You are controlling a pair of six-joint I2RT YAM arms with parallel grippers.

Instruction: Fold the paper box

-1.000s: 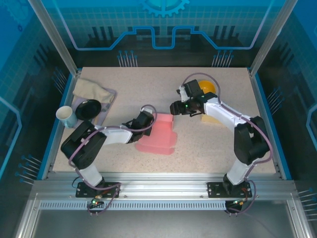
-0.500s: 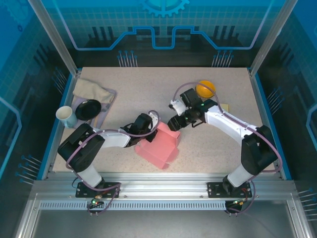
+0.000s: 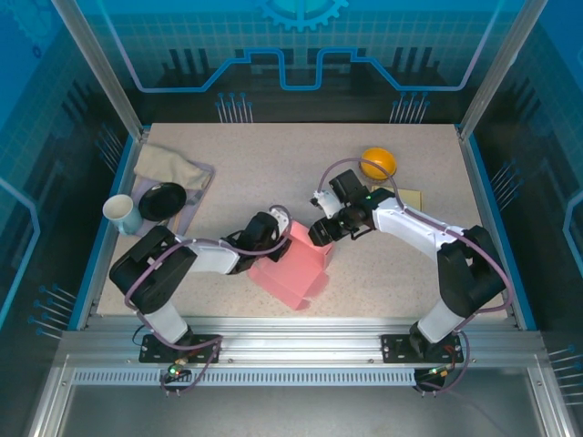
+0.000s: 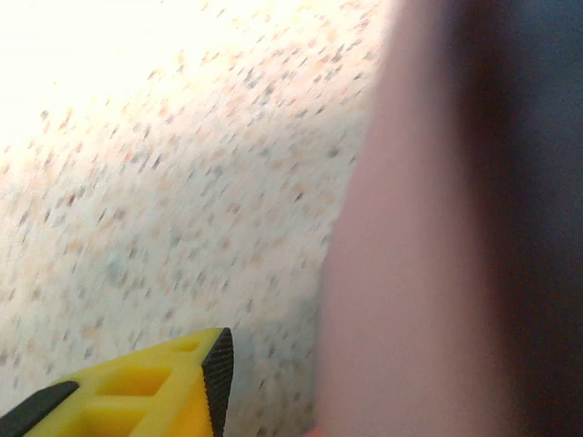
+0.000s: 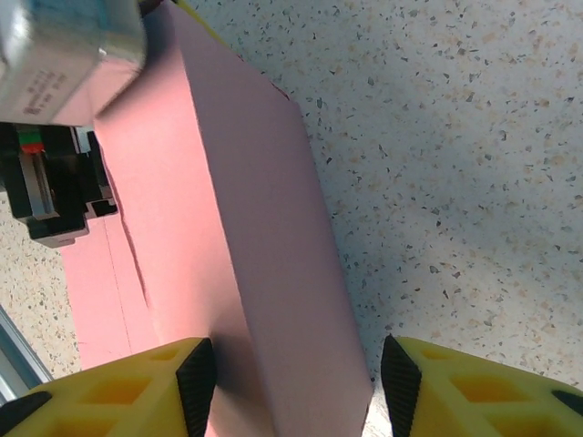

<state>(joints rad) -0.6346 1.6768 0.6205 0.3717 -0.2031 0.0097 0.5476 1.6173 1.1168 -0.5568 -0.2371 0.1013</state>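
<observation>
Toward the front middle of the bench (image 3: 273,155), the pink paper box (image 3: 296,269) lies skewed, its near corner close to the front edge. Bare surface runs behind it to the back edge, and to its right up to the right arm's elbow. An orange round object (image 3: 378,162) and a yellow note (image 3: 409,198) sit far right. A cloth (image 3: 168,167), black dish (image 3: 162,200) and white cup (image 3: 121,213) crowd the left edge.

The left arm lies low, reaching rightward from its base, with the left claw (image 3: 275,241) at the box's left side. Its wrist view is blurred and shows one yellow finger (image 4: 155,391) apart from the pink wall, but that claw is spread, not pressed together.

The right arm bends at a raised elbow and stretches left. The right claw (image 5: 296,373) straddles the box's raised fold, pads (image 5: 197,369) just beside either face; whether they pinch it I cannot tell.
</observation>
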